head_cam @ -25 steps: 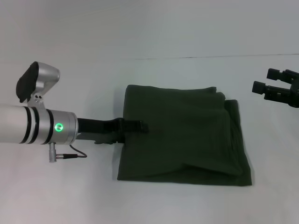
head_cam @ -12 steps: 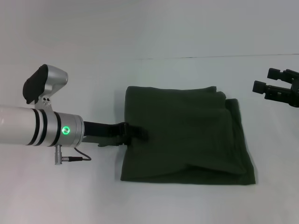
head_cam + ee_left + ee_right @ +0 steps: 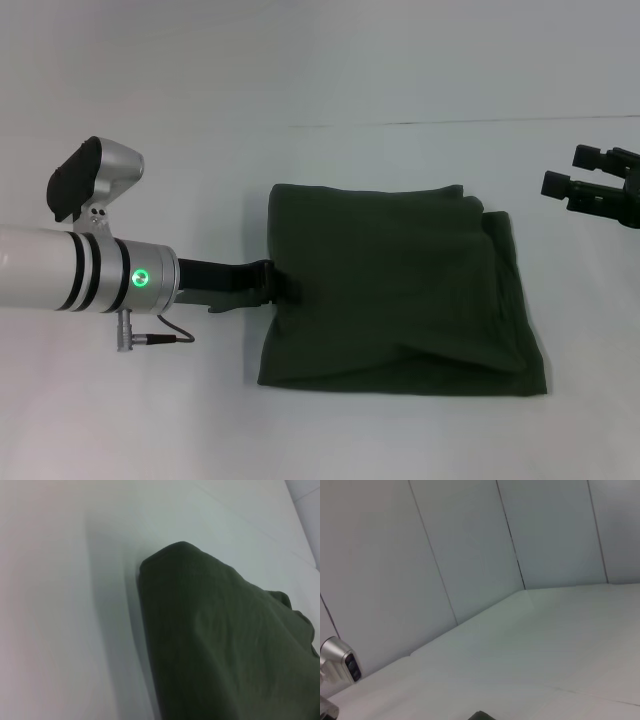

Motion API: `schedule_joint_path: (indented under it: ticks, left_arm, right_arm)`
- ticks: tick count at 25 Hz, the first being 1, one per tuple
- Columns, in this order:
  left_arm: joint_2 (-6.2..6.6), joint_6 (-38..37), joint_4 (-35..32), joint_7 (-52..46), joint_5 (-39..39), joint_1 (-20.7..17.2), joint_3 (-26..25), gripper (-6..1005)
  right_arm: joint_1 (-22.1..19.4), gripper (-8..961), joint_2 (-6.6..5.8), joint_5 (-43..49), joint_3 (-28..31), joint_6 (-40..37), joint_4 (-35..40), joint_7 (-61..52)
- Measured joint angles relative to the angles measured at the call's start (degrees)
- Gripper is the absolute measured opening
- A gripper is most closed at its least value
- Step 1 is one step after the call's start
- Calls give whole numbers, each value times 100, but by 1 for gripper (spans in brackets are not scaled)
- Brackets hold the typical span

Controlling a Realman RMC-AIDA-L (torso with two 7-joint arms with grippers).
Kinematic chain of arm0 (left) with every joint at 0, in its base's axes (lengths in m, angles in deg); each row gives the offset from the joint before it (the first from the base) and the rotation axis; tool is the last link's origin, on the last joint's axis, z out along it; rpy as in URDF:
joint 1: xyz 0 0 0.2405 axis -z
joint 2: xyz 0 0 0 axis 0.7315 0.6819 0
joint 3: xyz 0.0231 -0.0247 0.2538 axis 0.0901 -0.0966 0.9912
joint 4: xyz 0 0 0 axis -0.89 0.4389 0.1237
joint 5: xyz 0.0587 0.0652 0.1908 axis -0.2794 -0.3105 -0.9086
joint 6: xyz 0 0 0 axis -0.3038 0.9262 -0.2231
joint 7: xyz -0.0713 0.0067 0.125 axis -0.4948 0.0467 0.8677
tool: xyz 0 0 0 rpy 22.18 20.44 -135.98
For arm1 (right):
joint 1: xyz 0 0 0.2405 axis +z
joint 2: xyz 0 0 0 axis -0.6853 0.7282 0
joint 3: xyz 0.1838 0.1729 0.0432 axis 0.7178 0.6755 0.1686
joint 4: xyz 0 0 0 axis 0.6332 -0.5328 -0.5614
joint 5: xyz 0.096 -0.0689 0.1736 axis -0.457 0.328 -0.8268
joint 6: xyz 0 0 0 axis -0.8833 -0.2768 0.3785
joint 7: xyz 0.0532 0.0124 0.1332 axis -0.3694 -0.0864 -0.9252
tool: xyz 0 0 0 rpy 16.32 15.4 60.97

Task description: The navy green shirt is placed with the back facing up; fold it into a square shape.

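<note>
Head view: left gripper (image 3: 290, 284) at the folded navy green shirt (image 3: 400, 290) edge, jaws' state unclear; right gripper (image 3: 570, 178) spread, aside.

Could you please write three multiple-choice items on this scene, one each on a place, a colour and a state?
1. Where is the left claw?
A. at the shirt's left edge
B. raised above the shirt's centre
C. off to the far right

2. What colour is the navy green shirt?
A. bright red
B. dark olive green
C. white

3. How does the shirt lie on the table?
A. spread out with sleeves extended
B. crumpled in a ball
C. folded into a rough square

Answers: 1 A, it reaches the cloth's left edge, while the right claw hangs far right, clear of it; 2 B, plain dark olive cloth; 3 C, layered edges show along its right side.
</note>
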Motion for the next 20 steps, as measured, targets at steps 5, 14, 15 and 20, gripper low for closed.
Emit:
schedule_joint_path:
  ticks: [5, 14, 15, 20]
  left_arm:
    - [26, -71, 0, -54, -4, -16, 3, 139]
    - [267, -551, -56, -125, -5, -198, -53, 89]
    - [315, -612, -64, -142, -7, -226, -56, 90]
    - [542, -986, -337, -292, -142, -419, -138, 92]
  right_arm:
    - [7, 927, 0, -3, 0, -5, 0, -6]
    - [26, 928, 22, -3, 0, -10, 0, -15]
    - [26, 928, 26, -3, 0, -10, 0, -16]
    - [32, 928, 44, -3, 0, -10, 0, -42]
